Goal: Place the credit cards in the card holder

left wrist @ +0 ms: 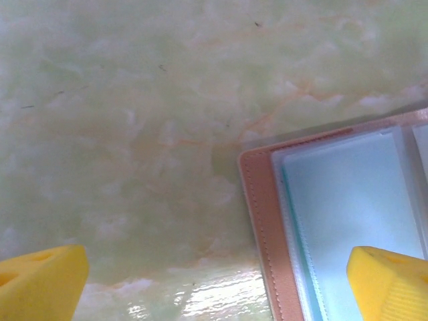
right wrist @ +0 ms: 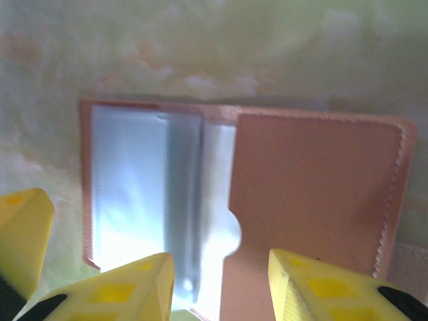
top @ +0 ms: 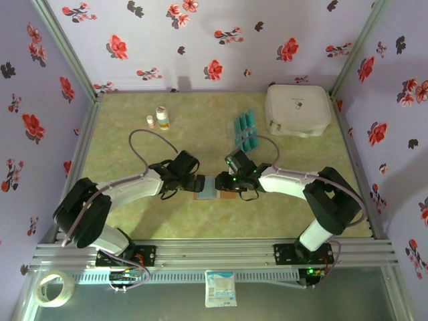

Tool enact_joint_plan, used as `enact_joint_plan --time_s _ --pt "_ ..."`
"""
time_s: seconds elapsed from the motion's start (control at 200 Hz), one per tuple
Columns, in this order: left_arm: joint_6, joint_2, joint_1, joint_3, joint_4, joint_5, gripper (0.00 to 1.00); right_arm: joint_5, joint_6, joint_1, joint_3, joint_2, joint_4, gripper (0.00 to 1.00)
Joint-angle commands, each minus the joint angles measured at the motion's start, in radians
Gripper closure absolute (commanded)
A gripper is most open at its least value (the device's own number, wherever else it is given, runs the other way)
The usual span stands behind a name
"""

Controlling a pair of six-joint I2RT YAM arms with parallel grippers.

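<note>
Yellow right claw over card holder

The credit cards are teal, the card holder reddish-brown, the table marbled green.

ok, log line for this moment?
card holder open, centre | left gripper open, straddling its edge | right gripper part open above it | credit cards lying farther back

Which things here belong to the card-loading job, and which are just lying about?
Job:
credit cards, clustered on the table
card holder, lying open between the two arms

Lying about:
white case
two small bottles
tape roll
small packet at the near edge
</note>
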Motion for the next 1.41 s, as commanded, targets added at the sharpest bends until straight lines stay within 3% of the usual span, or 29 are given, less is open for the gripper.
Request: enact_joint_plan --time_s 0.0,0.68,1.4 --pt "0.037 0.029 -0.026 0.026 0.003 -0.025 0.0 0.027 -0.003 0.0 -0.026 -0.01 0.024 0.59" --pt "0.013 0.092 -0.057 0.002 -0.039 -0.148 0.0 0.034 -0.015 -0.003 -0.069 0.012 0.035 0.6" --pt "-0.053 -0.007 -0.106 -0.037 -0.063 -0.142 0.0 0.041 -0.051 -0.006 -0.024 -0.056 -0.069 0.6"
